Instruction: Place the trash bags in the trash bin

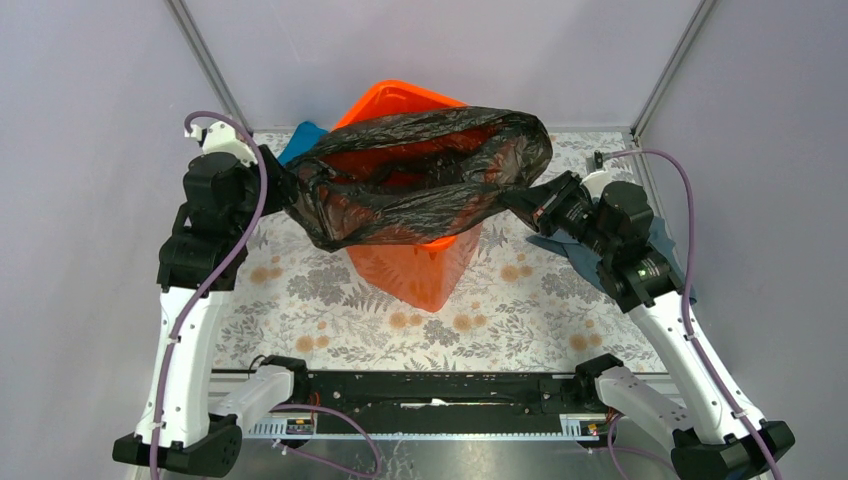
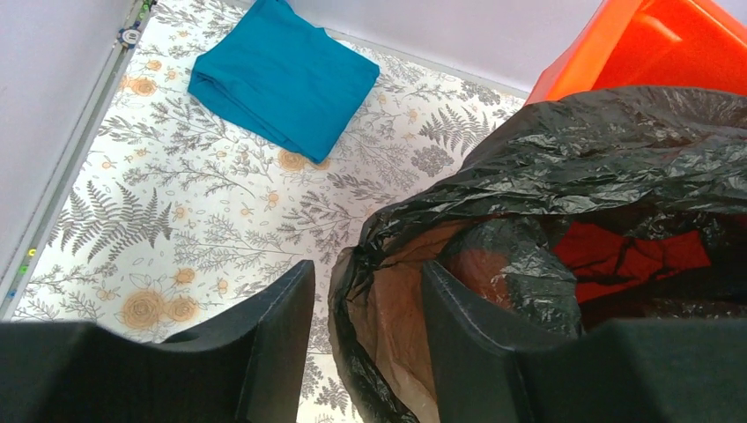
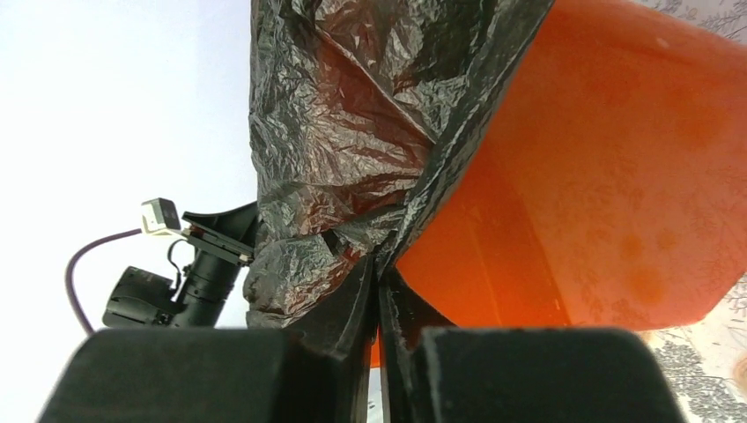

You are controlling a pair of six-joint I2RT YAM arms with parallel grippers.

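Stretching stage: your right gripper (image 3: 379, 280), at the orange bin's (image 1: 420, 268) 3 o'clock, pinches the black trash bag (image 1: 420, 175) tight. Your left gripper (image 2: 366, 278), at 9 o'clock, stands parted, rim hooked over one finger. Next, likely: lower the bag inside.

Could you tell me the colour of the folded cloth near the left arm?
The folded cloth is teal, clearest in the left wrist view.
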